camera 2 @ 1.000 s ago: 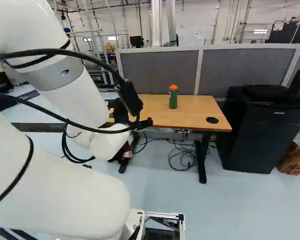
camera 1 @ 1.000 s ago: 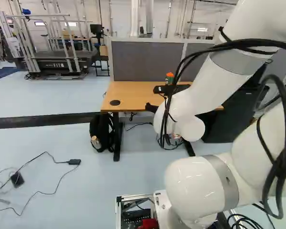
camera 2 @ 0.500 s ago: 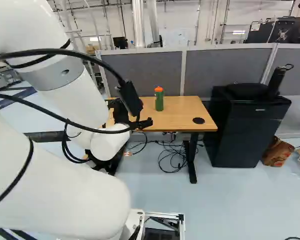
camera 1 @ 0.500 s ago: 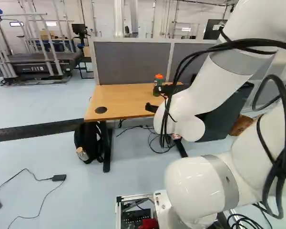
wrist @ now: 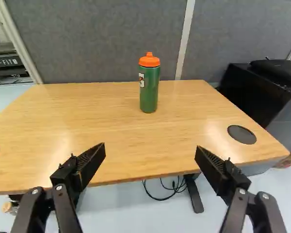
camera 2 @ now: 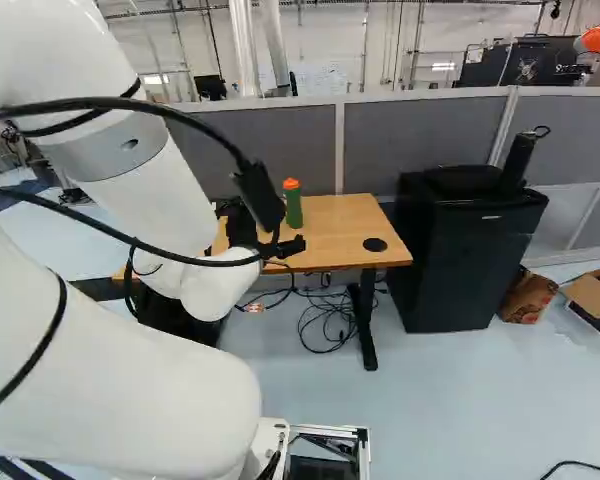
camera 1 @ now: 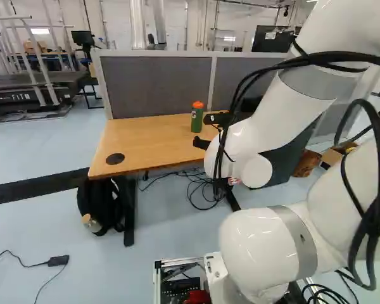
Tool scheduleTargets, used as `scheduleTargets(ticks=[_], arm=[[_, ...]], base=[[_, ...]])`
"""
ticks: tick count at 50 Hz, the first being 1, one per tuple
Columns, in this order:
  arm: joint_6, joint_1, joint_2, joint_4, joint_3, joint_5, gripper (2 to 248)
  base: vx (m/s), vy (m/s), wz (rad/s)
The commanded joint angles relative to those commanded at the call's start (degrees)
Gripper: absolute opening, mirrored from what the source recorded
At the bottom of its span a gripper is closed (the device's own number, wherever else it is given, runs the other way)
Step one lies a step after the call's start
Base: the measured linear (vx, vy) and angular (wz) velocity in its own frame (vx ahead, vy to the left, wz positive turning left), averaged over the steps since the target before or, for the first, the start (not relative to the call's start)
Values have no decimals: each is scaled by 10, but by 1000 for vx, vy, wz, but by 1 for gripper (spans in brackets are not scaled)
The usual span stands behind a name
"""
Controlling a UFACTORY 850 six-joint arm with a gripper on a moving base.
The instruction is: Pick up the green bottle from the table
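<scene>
Facing the wooden table (wrist: 97, 126), the pincer (camera 1: 201, 131) has its two fingers spread wide apart. The green bottle (wrist: 149, 92) stands upright on the tabletop, out beyond the fingertips and in line with the gap between them, its orange lid (wrist: 149, 60) on top. Farther ahead of the pincer, a grey partition (wrist: 111, 39) rises behind the bottle, and a black cabinet (camera 2: 470, 260) sits off to the pincer's right.

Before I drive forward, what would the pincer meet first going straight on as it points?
The open pincer would probably meet the wooden table first, at its near edge or top; the green bottle stands roughly in line beyond. Exact depth is unclear.
</scene>
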Motion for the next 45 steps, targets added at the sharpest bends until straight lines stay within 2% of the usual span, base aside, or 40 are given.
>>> scheduleTargets(ticks=[7,8,24,45], arm=[[0,0,0,0,0,0,247],[0,0,-16,0,-14,0,247],[0,2,-66,0,-57,0,247],[0,14,-134,0,-122,0,247]], base=[[135,-20,-91],[118,-4,-33],[20,-2,-5],[0,0,0]])
